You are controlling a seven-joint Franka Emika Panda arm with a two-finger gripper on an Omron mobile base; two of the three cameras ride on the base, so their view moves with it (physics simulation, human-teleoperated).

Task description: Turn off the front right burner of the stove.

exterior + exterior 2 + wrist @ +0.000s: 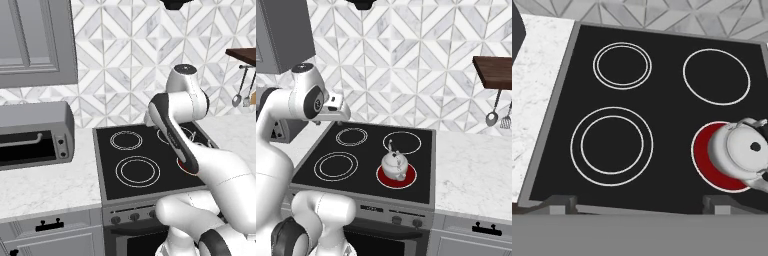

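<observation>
Sitting on front right burner [406, 180]: kettle [394, 165].

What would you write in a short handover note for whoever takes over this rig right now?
Hand: high over the stove, holding nothing; whether it is open is unclear.
Front right burner: glowing red, so not off yet, with a silver kettle sitting on it.
Knobs: on the grey front panel, untouched.
Left to do: bring the hand down to the panel and turn the right knob until the red goes out.

Front right burner [406, 179] lit red, front-right zone of black glass stove [371, 155], knobs on grey front.
</observation>
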